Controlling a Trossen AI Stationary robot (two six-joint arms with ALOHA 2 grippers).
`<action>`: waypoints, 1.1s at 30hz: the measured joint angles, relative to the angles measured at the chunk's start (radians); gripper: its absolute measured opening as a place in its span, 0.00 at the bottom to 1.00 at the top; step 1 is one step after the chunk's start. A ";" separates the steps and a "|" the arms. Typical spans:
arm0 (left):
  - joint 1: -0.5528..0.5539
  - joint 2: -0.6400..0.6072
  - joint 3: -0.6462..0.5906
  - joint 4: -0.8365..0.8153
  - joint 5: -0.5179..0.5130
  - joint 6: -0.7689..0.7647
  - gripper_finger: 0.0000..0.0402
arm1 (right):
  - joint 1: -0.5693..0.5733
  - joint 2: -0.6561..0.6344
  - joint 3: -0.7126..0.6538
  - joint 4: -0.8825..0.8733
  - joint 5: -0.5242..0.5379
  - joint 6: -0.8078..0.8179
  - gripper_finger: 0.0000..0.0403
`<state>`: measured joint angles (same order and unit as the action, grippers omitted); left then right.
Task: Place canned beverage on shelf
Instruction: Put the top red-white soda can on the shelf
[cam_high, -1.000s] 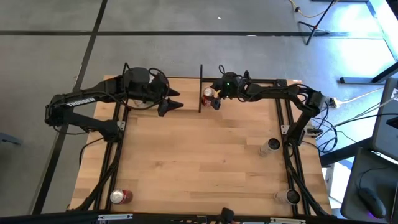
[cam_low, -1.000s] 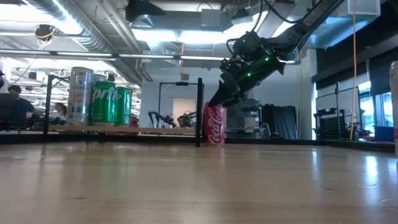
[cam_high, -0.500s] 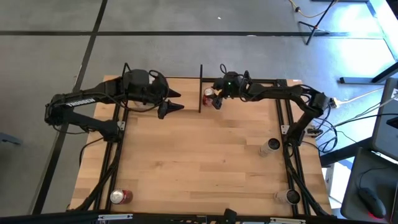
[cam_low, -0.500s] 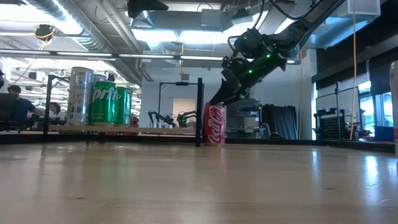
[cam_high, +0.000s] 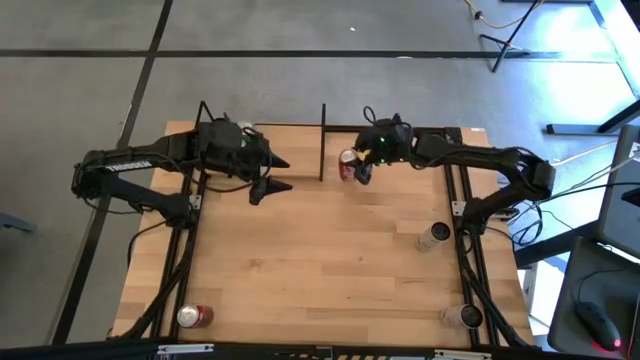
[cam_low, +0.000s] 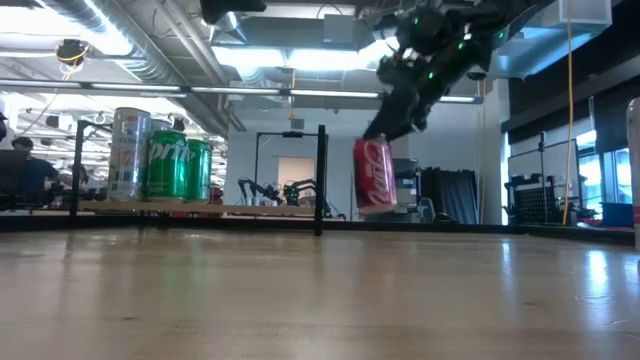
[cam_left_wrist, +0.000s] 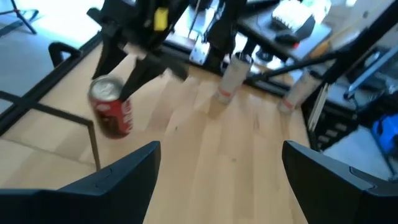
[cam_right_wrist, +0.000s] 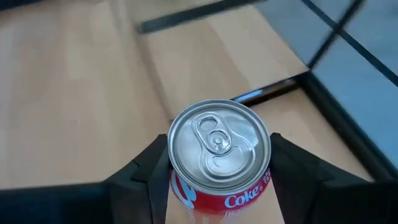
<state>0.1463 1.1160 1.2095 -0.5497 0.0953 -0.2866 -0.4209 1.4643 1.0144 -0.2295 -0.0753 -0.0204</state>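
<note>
My right gripper (cam_high: 357, 168) is shut on a red Coca-Cola can (cam_low: 375, 176), which hangs above the table near its far edge, just right of the shelf's end post (cam_low: 321, 180). The right wrist view looks down on the can's silver top (cam_right_wrist: 219, 144). The shelf (cam_high: 298, 138), a narrow wooden board in black rods, runs along the far edge. A silver can and green Sprite cans (cam_low: 165, 165) stand on it. My left gripper (cam_high: 272, 173) hovers open in front of the shelf, with nothing between its fingers (cam_left_wrist: 124, 180). My right gripper pinches the can's side wall just below the top rim (cam_right_wrist: 179, 186) between its two fingers (cam_right_wrist: 146, 171), one on each side. The fingers slant down from above, coming from the table's right. The can is lifted clear of the table, slightly tilted.
A second red can (cam_high: 193, 316) stands at the near left corner. Two pale cans (cam_high: 433, 236) (cam_high: 468, 316) stand along the right edge. The wide middle of the wooden tabletop (cam_high: 320, 260) bears nothing.
My right gripper has taken hold of the red can, which stood on the table by the shelf post. It has lifted the can clear and carried it a little toward the table's right and near edges. My left gripper has swung slightly toward the near edge.
</note>
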 joint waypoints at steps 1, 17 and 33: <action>-0.007 0.000 0.000 -0.011 0.000 0.008 0.80 | 0.015 -0.010 0.001 -0.018 0.006 0.010 0.49; -0.071 -0.076 0.000 -0.112 -0.045 0.030 0.80 | 0.266 -0.075 0.106 -0.040 0.032 0.174 0.48; -0.078 -0.232 0.000 -0.344 -0.240 -0.072 0.80 | 0.270 0.229 0.557 -0.060 0.092 0.109 0.48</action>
<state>0.0681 0.8836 1.2098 -0.8937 -0.1448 -0.3586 -0.1510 1.6937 1.5717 -0.2899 0.0163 0.0887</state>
